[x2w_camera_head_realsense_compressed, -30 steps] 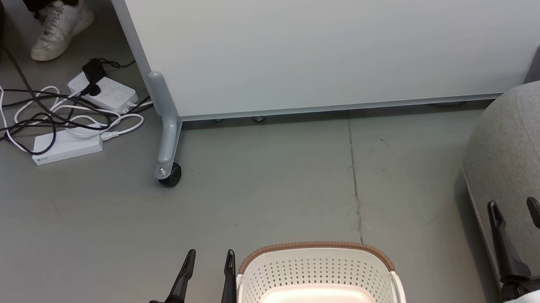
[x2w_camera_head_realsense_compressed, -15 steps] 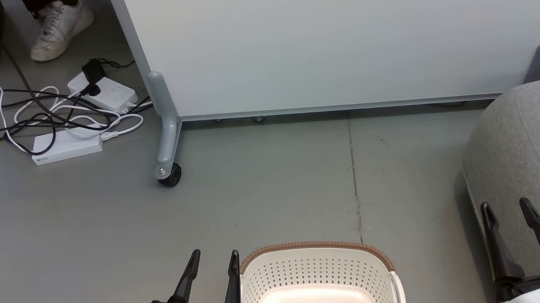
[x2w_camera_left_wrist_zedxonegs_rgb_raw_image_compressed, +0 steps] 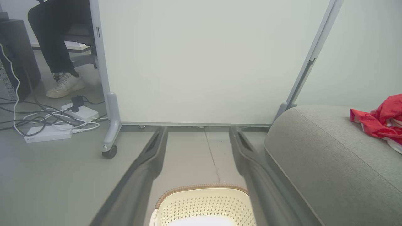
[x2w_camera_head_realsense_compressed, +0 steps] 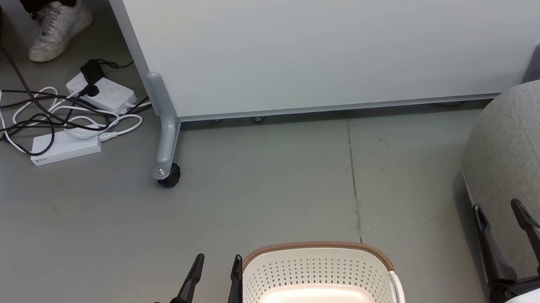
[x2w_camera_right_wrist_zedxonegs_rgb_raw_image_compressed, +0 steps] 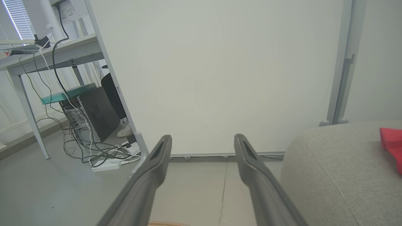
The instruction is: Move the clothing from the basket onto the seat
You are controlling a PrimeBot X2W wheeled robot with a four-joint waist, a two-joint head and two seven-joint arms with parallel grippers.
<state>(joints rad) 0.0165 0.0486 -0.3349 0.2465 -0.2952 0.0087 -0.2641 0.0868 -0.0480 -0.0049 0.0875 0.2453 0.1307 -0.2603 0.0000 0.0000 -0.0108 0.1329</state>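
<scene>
The cream basket [x2w_camera_head_realsense_compressed: 314, 268] with its brown rim stands on the floor at the bottom centre; what I see of its inside holds just a label sticker. In the left wrist view the basket [x2w_camera_left_wrist_zedxonegs_rgb_raw_image_compressed: 204, 204] lies under my fingers. Red clothing [x2w_camera_left_wrist_zedxonegs_rgb_raw_image_compressed: 381, 121] with white stripes lies on the grey seat [x2w_camera_left_wrist_zedxonegs_rgb_raw_image_compressed: 329, 163]; the right wrist view catches the clothing [x2w_camera_right_wrist_zedxonegs_rgb_raw_image_compressed: 391, 142] as a red corner on the seat [x2w_camera_right_wrist_zedxonegs_rgb_raw_image_compressed: 339, 169]. My left gripper [x2w_camera_head_realsense_compressed: 218, 263] is open just left of the basket. At the seat's [x2w_camera_head_realsense_compressed: 534, 152] near edge, my right gripper [x2w_camera_head_realsense_compressed: 495, 209] is open and holds nothing.
A pale grey wheeled partition [x2w_camera_head_realsense_compressed: 338, 32] stands behind, its caster [x2w_camera_head_realsense_compressed: 168, 173] on the floor. Power strips and tangled cables [x2w_camera_head_realsense_compressed: 68, 118] lie at the far left, beside a person's white shoe [x2w_camera_head_realsense_compressed: 57, 26]. A desk and a computer tower [x2w_camera_right_wrist_zedxonegs_rgb_raw_image_compressed: 94, 110] stand beyond.
Both grippers have drifted slightly: the left a little right towards the basket, the right a little left and down. Both stayed open.
</scene>
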